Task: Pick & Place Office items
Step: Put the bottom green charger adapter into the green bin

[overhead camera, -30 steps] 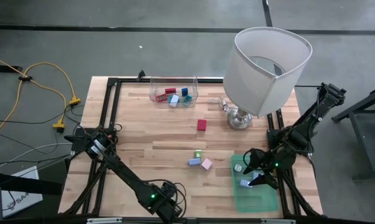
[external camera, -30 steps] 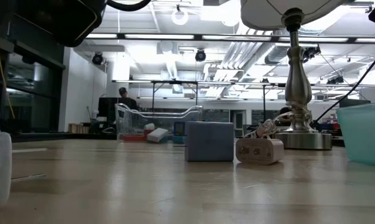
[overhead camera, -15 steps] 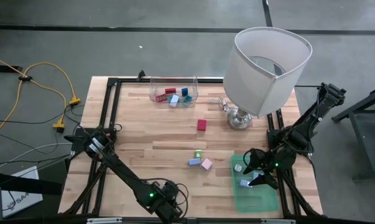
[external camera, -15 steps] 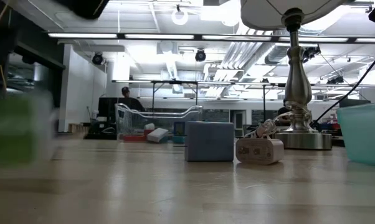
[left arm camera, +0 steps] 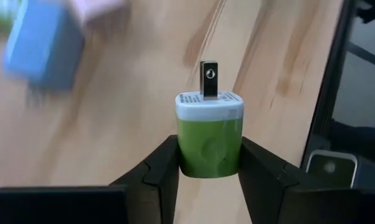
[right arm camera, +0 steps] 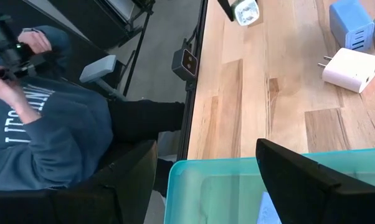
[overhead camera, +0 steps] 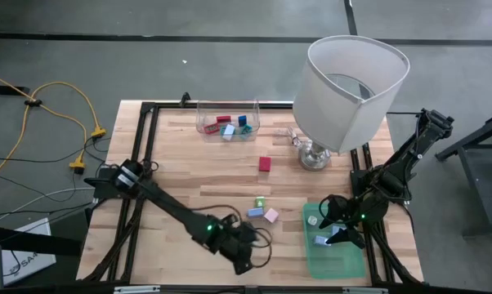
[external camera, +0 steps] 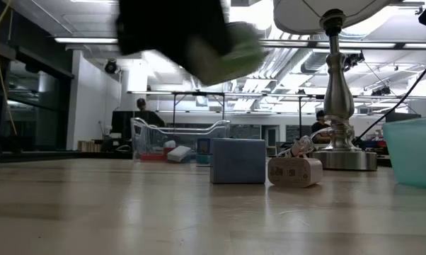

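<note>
My left gripper (left arm camera: 209,155) is shut on a green plug-like piece (left arm camera: 209,140) with a white end and one dark prong. It hovers near the table's near edge (overhead camera: 248,249) and shows blurred, high up, in the low view (external camera: 227,46). A blue piece (overhead camera: 255,212), a pink one (overhead camera: 271,216) and a small green one (overhead camera: 261,202) lie flat mid-table, with a red one (overhead camera: 265,164) farther off. My right gripper (overhead camera: 337,231) is open above the teal bin (overhead camera: 334,260), which holds a light blue piece (right arm camera: 270,208). My left gripper pinches the green piece by the two opposite sides of its green body (left arm camera: 187,155), one finger (left arm camera: 162,168) on each side. The white end with the prong (left arm camera: 208,78) points away from the fingers. The low view shows the piece lifted clear of the table.
A big white lamp (overhead camera: 352,82) stands at the far right, its base (overhead camera: 314,155) beside the bin. A clear tray (overhead camera: 228,121) at the far edge holds several coloured pieces. A person (right arm camera: 44,124) sits beyond the table's near edge.
My left gripper has risen from the table near the near edge and swung toward the table's right, toward the pieces mid-table. The green piece has gone with it from table level, lifted clear. My right gripper has kept still.
</note>
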Motion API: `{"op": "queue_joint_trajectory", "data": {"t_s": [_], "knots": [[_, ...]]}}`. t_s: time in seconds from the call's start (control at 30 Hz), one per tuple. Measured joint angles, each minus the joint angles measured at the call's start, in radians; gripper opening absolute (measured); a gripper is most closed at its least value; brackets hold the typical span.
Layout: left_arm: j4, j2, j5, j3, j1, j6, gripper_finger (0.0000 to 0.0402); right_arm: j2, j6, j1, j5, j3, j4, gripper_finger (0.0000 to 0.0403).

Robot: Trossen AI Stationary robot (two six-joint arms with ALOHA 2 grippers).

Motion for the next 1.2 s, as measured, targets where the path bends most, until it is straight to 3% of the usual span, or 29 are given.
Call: {"op": "queue_joint_trajectory", "data": {"t_s": [0.37,0.77,1.2], "knots": [[0.249,-0.001,0.0,0.0,0.138,0.381,0.0145,0.0,0.0,0.0,0.0,0.0,0.0,0.0261],[0.443,-0.001,-0.001,0.0,0.206,0.62,0.0138,0.0,0.0,0.0,0.0,0.0,0.0,0.0261],[0.494,-0.001,0.0,0.0,0.198,0.631,0.0138,0.003,-0.001,0.0,0.014,0.0,0.004,0.0261]]}}
